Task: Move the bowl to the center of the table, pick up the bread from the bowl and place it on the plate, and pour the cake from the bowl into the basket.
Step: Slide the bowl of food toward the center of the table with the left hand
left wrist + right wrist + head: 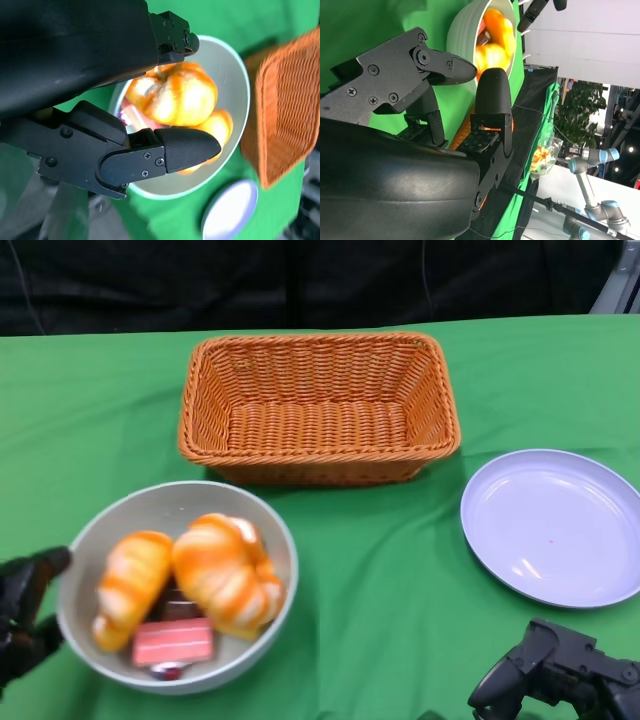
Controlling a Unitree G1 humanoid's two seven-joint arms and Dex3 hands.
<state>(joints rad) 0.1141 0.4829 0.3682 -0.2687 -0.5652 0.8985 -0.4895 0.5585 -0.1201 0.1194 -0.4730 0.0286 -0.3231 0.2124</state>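
1. My left hand (pixel 125 125) was matte black, with a rounded glossy shell and angular finger links fastened by small black screws.
2. My right hand (pixel 435 115) matched it: black plates, cross-head screws, smooth rounded fingertips (pixel 493 90).

Robotics lab: green-draped table (pixel 400 590), industrial robot arm (pixel 592 162) in background.

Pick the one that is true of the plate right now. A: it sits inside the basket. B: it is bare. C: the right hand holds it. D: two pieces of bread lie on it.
B: in the head view the plate shows only its bare lilac surface, with both pieces of bread in the bowl.
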